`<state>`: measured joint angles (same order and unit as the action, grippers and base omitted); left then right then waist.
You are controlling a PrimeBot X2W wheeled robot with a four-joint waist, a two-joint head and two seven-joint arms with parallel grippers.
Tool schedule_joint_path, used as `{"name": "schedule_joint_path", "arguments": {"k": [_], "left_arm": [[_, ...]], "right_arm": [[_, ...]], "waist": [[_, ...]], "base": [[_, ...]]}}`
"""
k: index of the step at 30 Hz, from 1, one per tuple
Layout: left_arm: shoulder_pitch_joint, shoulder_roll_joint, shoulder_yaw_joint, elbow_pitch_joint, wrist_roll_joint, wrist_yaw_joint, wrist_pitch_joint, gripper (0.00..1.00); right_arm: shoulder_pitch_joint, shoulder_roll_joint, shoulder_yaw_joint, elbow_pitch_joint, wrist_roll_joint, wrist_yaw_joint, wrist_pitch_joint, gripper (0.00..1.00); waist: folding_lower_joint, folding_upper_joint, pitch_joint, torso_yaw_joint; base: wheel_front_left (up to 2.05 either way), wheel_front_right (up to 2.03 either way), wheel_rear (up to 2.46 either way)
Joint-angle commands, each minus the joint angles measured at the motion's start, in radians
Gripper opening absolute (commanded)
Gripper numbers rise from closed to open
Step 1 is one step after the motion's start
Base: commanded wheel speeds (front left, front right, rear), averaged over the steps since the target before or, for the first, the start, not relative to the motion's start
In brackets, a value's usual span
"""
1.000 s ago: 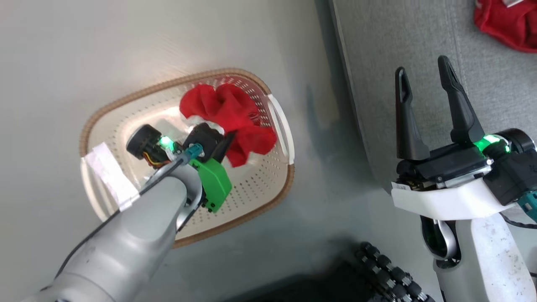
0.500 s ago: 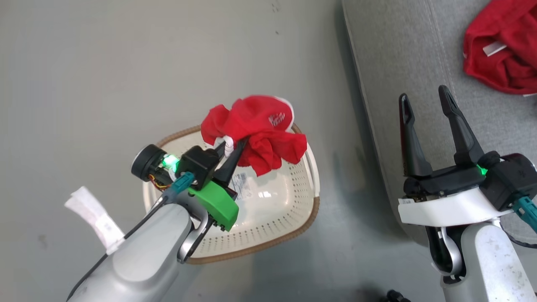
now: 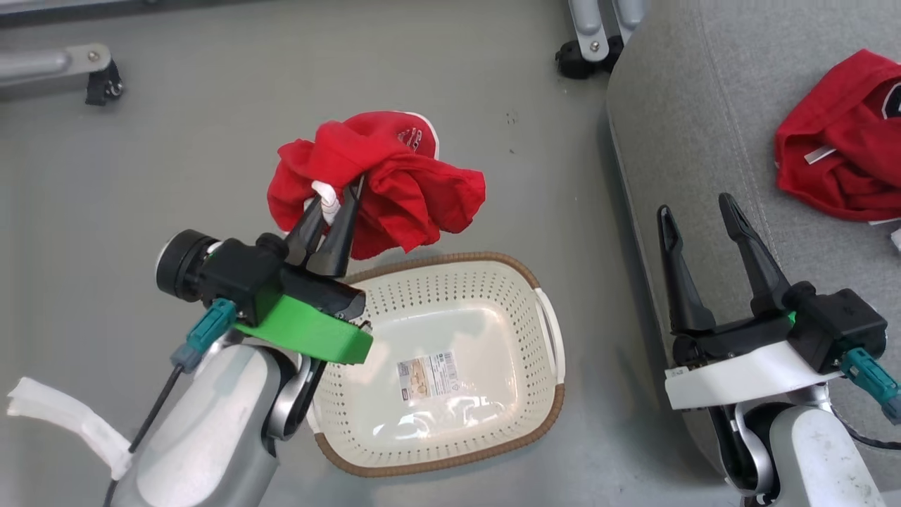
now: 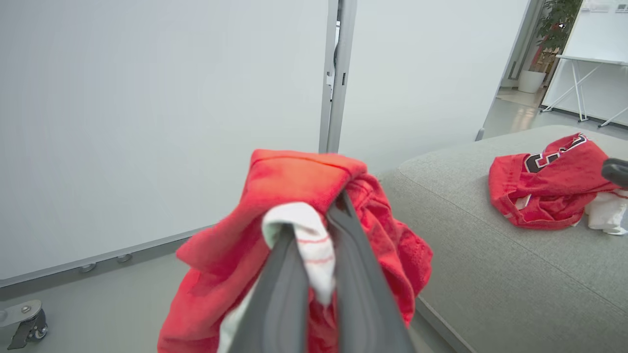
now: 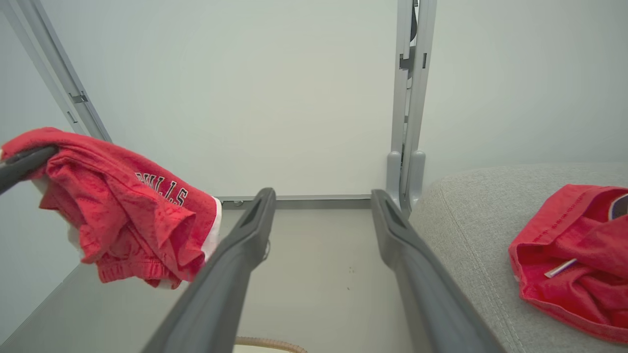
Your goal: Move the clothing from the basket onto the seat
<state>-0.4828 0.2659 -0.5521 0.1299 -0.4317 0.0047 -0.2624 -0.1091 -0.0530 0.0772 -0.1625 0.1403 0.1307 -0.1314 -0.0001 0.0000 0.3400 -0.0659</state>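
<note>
My left gripper (image 3: 336, 204) is shut on a bunched red garment (image 3: 383, 179) with white trim, held in the air above the far left rim of the basket (image 3: 545, 401). The left wrist view shows the same garment (image 4: 294, 181) pinched between my dark fingers (image 4: 355, 274). The cream basket sits on the floor with just a paper label (image 3: 428, 373) inside. A second red garment (image 3: 841, 148) lies on the grey seat (image 3: 704, 127) at the right. Beside the seat's edge, my right gripper (image 3: 700, 215) stands open with nothing between its fingers.
A caster and metal leg (image 3: 591, 35) stand at the seat's far corner. Another wheeled frame foot (image 3: 98, 77) sits at the far left. A white partition panel (image 5: 294, 98) on a grey post (image 5: 407, 98) rises behind. Grey floor surrounds the basket.
My left gripper has lifted the red garment out of the basket and up above it. The head camera has shifted, bringing more of the seat and floor into view. The right gripper stays open.
</note>
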Motion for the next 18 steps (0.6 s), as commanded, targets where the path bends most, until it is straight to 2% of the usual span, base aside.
{"name": "schedule_joint_path", "arguments": {"k": [1, 9, 18], "left_arm": [[0.025, -0.007, 0.027, -0.023, 0.012, -0.002, -0.003, 0.00], [0.106, -0.052, 0.135, -0.116, 0.041, -0.041, -0.003, 0.00], [0.226, -0.079, 0.158, -0.169, 0.079, -0.065, -0.002, 0.00]], "right_arm": [[0.019, -0.007, 0.000, 0.000, 0.011, 0.000, 0.006, 1.00], [0.073, -0.014, 0.016, -0.005, 0.021, 0.000, 0.034, 1.00], [0.136, -0.018, 0.037, -0.011, 0.041, 0.000, 0.058, 1.00]], "waist": [[0.0001, 0.0000, -0.062, 0.025], [0.0001, 0.0000, -0.143, 0.021], [0.0001, 0.0000, -0.220, 0.003]], "base": [[0.00, 0.00, 0.00], [0.00, 0.00, 0.00], [0.00, 0.00, 0.00]]}}
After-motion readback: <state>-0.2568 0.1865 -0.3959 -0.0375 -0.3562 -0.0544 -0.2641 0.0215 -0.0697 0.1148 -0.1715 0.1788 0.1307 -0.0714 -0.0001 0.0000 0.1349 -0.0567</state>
